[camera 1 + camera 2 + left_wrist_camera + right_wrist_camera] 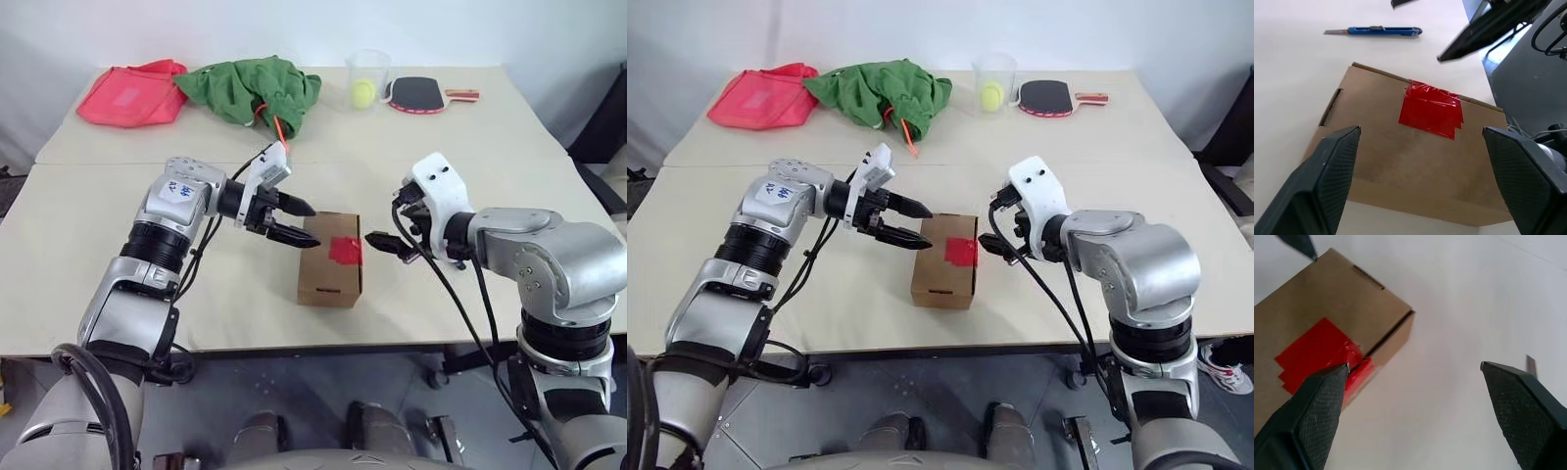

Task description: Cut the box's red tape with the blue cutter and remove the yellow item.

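Holding both my grippers apart and empty, I have the left gripper (291,222) over the box's left end and the right gripper (390,244) just off its right side, each pointing inward at it. The box (330,264) sits closed near the desk's front edge, midway along it, with the red tape (345,252) across the lid seam on the side facing my right arm; it looks wrinkled at the seam, though I cannot tell whether it is cut through. The blue cutter (1383,31) lies flat on the desk beyond the box as my left wrist sees it, on the right arm's side, long axis roughly parallel to the taped edge, grey blade end pointing away from my right gripper. I judge the right arm nearer to it. The yellow item is presumably inside.
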`<state>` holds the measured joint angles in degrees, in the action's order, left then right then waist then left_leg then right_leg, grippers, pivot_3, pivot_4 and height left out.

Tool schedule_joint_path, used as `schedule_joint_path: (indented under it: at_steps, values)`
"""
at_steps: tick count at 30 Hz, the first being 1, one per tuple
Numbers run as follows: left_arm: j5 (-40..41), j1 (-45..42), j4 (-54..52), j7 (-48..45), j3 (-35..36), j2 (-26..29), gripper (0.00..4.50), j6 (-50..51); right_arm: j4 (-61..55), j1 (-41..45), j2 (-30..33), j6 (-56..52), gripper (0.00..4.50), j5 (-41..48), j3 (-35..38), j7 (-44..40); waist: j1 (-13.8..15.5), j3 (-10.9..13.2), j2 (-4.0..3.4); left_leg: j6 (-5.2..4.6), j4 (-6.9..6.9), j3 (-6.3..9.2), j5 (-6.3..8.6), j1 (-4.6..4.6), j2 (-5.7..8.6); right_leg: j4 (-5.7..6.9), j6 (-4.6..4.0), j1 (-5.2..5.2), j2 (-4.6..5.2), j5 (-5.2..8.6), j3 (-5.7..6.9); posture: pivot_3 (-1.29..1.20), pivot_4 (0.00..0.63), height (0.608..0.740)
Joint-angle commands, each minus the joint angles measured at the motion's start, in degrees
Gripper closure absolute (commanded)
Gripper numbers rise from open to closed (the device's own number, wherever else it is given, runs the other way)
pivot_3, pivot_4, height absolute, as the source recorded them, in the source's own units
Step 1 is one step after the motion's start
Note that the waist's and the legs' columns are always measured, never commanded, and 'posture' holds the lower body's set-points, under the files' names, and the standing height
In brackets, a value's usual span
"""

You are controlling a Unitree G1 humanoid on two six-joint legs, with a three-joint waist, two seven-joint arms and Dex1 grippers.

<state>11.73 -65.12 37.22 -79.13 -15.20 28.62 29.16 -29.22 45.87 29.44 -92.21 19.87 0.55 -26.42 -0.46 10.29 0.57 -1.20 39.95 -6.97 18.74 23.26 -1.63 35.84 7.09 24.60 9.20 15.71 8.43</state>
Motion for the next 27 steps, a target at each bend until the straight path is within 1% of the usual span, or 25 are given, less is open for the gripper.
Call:
schedule_joint_path:
  at_steps: [1,9,10,11,12,16,20,27]
  values:
    - [-0.8,-2.6,0.6,-1.4,0.9,0.4,1.01,-0.9,-3.2,-0.8,1.5,-0.3,0.0,3.2,2.0,2.0,0.1,0.0,0.0,0.0,0.0,0.0,0.0,0.0,0.0,0.0,0.0,0.0,0.0,0.0,0.0,0.0,0.15,0.74]
    - [-2.2,-5.6,4.2,-4.2,0.5,-0.8,3.56,-2.5,-2.3,-0.5,2.5,-0.3,0.0,8.4,2.0,6.8,0.2,0.0,0.0,-0.01,0.03,0.0,0.0,0.01,0.0,-0.01,0.0,-0.01,0.01,0.0,-0.01,0.0,0.15,0.74]
    - [-2.6,-5.9,5.0,-4.5,0.2,-1.1,3.84,-3.3,-2.0,-0.4,2.3,-0.3,0.0,9.1,2.2,7.7,0.2,0.0,0.0,-0.01,0.03,-0.01,0.0,0.01,0.0,-0.01,0.0,-0.01,0.0,0.0,-0.01,0.0,0.15,0.74]
    - [-3.2,-6.2,5.8,-4.6,0.0,-1.4,4.22,-4.1,-1.8,-0.3,2.0,-0.3,0.0,9.7,2.4,8.5,0.2,0.0,0.0,-0.01,0.03,-0.01,0.0,0.01,0.0,-0.01,0.0,-0.01,0.0,0.0,-0.01,0.0,0.15,0.74]
    - [-3.9,-6.3,6.5,-4.8,-0.3,-1.7,4.48,-5.1,-1.5,-0.2,1.8,-0.3,0.0,10.4,2.6,9.4,0.2,0.0,0.0,-0.01,0.02,0.0,0.0,0.01,0.0,-0.01,0.0,-0.01,0.0,0.0,-0.01,0.0,0.15,0.74]
    - [-6.8,-6.9,9.3,-5.8,-1.8,-2.4,4.48,-8.7,-0.2,-0.2,0.9,-0.3,0.0,13.4,3.4,13.5,0.2,0.0,0.0,-0.01,0.03,-0.02,0.0,0.01,0.0,-0.01,0.0,-0.01,0.0,0.0,-0.01,0.0,0.15,0.74]
    - [-10.1,-7.5,12.6,-5.5,-3.3,-3.8,4.48,-13.2,0.3,-0.5,-1.4,-0.3,0.0,17.1,5.0,18.1,0.2,0.0,0.0,-0.01,0.03,-0.02,0.0,0.02,0.0,-0.02,0.0,0.0,0.0,0.0,-0.01,0.0,0.15,0.74]
    - [-13.9,-8.8,17.1,-5.2,-4.5,-6.0,4.48,-18.5,0.8,-2.3,-3.6,-0.3,0.0,23.8,5.1,25.5,0.3,0.0,0.0,-0.03,0.03,0.0,0.02,0.03,-0.01,-0.02,0.0,-0.01,0.01,0.0,-0.01,0.0,0.15,0.74]
